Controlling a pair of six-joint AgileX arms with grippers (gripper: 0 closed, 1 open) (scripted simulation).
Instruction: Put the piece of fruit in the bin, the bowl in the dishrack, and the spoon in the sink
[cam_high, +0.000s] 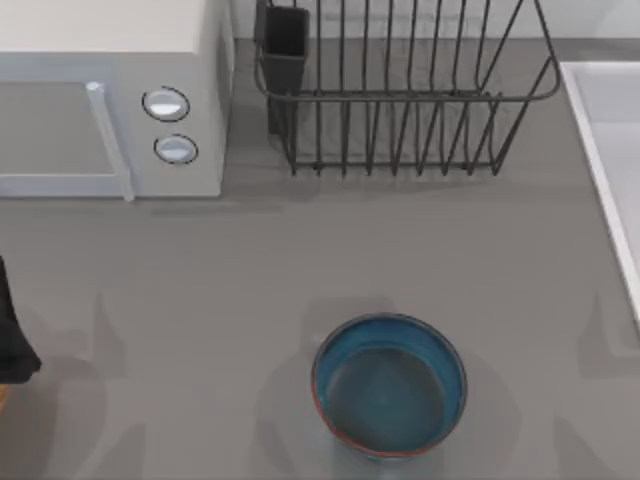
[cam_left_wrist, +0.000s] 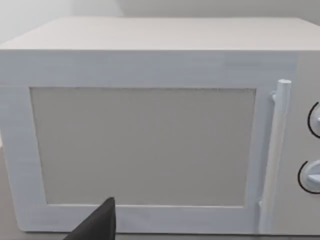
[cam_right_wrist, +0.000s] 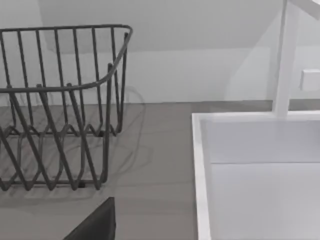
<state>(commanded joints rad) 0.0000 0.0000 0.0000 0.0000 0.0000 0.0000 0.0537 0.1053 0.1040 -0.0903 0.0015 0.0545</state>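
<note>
While the blue bowl (cam_high: 389, 385) is sitting empty on the grey surface (cam_high: 250, 270), well short of the dishrack (cam_high: 405, 95) behind it, both arms are waiting at the edges, their pincer openings impossible to judge. A careless lift risks catching the bowl's rim on the rack's wires beside the sink (cam_high: 610, 130).

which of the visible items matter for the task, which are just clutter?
Task items:
bowl, upright on the table, nothing in it
dishrack, at the back
sink, at the right edge

Not part of the task:
microwave, back left, door closed
</note>
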